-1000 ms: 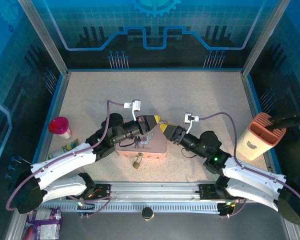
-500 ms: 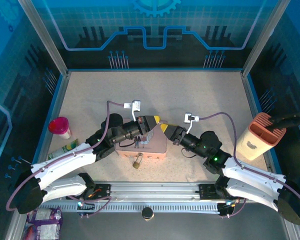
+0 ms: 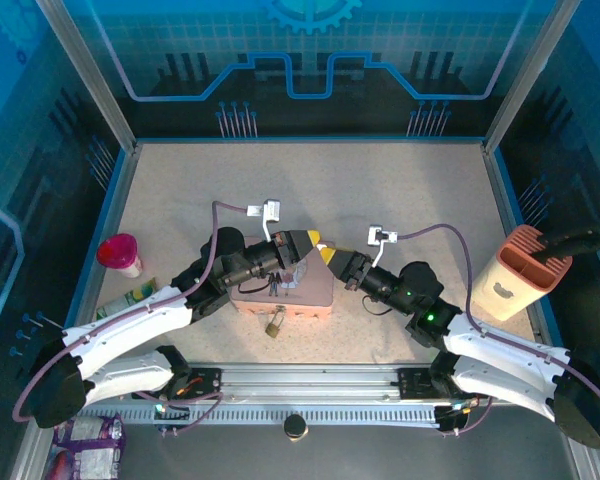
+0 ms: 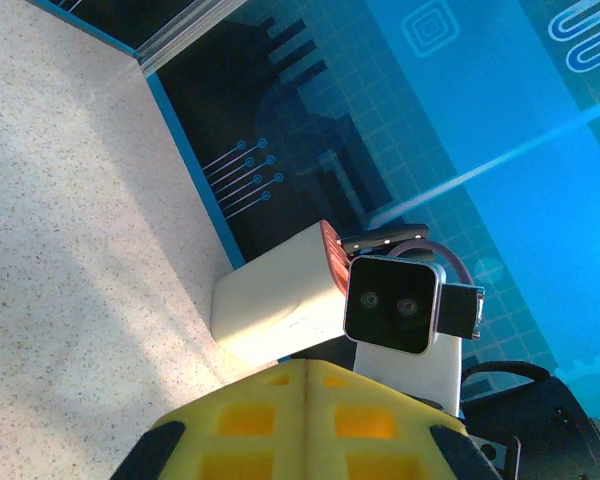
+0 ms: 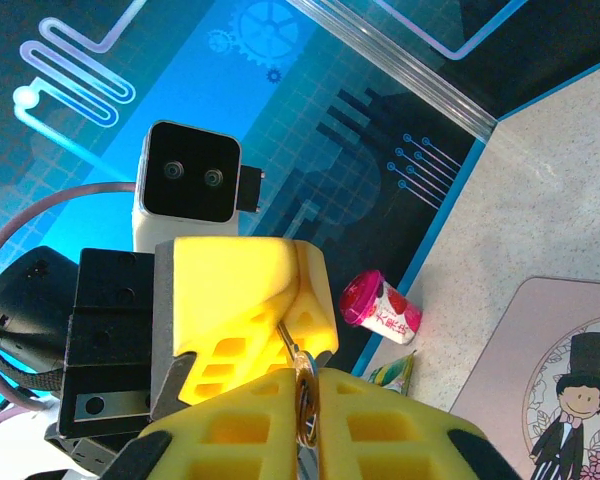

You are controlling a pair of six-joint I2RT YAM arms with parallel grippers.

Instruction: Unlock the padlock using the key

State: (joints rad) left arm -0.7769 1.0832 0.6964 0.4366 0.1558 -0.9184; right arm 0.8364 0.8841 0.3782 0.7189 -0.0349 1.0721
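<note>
Left claw (image 3: 307, 241): fingers pressed together, seemingly nipping thin tip of key (image 5: 302, 395). Right claw (image 3: 327, 255): tip-to-tip with left, pinching key head edge-on. Key likely light, stiff, slippery; grip flat head. Padlock (image 3: 275, 325): behind left claw toward bases, at pink box (image 3: 315, 292) near edge; likely swings, steady by body.

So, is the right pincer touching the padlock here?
Apart. Top view: the padlock sits at the near edge of the pink box; the right pincer is by its far right corner, the lid between them.
</note>
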